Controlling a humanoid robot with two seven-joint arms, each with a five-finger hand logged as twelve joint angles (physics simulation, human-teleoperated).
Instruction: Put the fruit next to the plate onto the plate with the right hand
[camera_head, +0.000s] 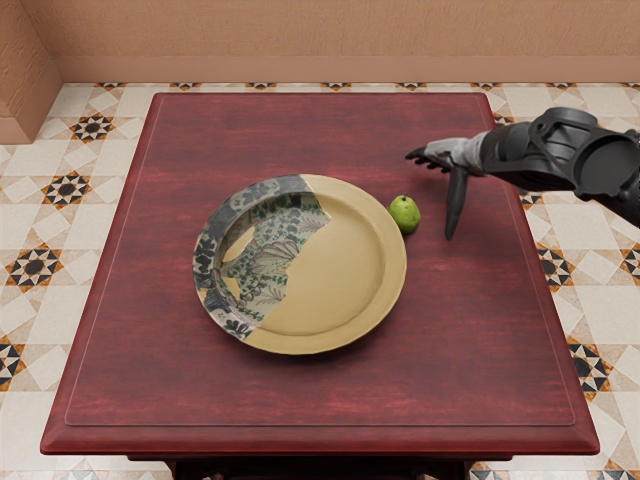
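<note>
The right hand (452, 160) hovers near the green fruit (404, 213), fingers (455, 205) spread wide, holding nothing; the fruit sits on the table (150, 350) just beside the plate (340, 270).

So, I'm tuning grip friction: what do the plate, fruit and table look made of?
Plate: probably glazed ceramic; smooth tan surface, grey floral pattern on one side, raised rim. Fruit: smooth, slightly glossy green skin with a soft highlight; kind unclear. Table: dark red stained wood, judging by streaky grain; low sheen.
</note>
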